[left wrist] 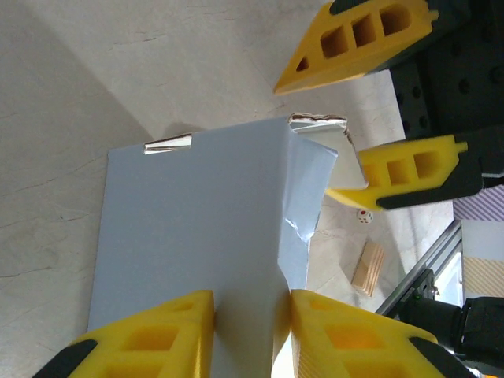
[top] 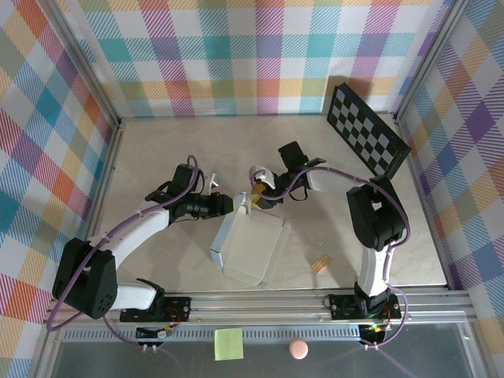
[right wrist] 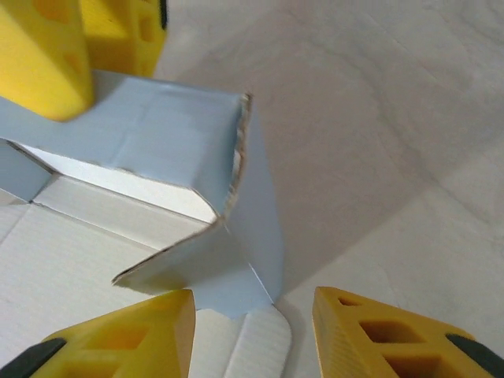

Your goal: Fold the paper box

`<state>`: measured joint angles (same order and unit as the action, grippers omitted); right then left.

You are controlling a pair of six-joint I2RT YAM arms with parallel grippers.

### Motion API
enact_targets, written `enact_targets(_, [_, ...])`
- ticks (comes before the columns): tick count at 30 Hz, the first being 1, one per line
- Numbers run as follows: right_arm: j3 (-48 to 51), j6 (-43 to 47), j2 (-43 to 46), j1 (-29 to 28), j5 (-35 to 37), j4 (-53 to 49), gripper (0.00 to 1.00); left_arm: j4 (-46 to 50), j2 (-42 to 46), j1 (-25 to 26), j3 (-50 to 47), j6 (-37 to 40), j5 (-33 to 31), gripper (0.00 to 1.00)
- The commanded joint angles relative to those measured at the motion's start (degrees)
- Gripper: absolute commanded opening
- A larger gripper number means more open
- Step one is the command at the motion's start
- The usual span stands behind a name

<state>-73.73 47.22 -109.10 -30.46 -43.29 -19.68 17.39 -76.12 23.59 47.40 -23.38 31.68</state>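
The half-folded paper box [top: 252,248] lies in the middle of the tabletop [top: 157,142], somewhat nearer the near edge than the far one. Its long axis runs roughly from far to near, and it is slightly skewed, with the far end leaning right and the near end leaning left. The open, white-lined inside faces up. The far end points at the two grippers that meet over it.

The left gripper [top: 239,205] reaches in from the left and is clamped on a raised grey wall at the box's far-left corner. In the left wrist view its yellow fingers [left wrist: 150,342] press the wall's upper edge from both sides.

The right gripper [top: 258,195] comes in from the right at the same far end with its jaws apart. In the right wrist view its fingers [right wrist: 126,339] straddle a small corner flap that juts from the upright wall, with a gap left on one side. One torn-looking edge of the cardboard shows at that corner.

A small wooden block [top: 319,264] lies just right of the box towards the near edge, and a die [left wrist: 363,216] sits near it. A checkerboard panel [top: 366,130] leans in the far right corner. A yellow-green sticky note [top: 228,344] sits below the near edge's rail.
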Motion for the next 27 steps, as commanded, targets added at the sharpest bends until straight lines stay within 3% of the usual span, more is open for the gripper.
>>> enact_targets(1, [-0.09,0.18,-1.31,-1.32,-5.13,1.34,0.43,4.08,-1.49,0.33,-1.88,1.26,-1.12,0.29])
enact_targets(17, [1.02,-4.85,-4.19,-4.55,-2.56,9.18,0.33,3.05,-0.78,0.4,-2.31,1.65,0.24,0.29])
enact_targets(27, [3.31,-9.9,-3.32,-5.41,2.29,14.53,0.18,3.13,2.01,0.4,-2.17,0.74,-1.36,0.33])
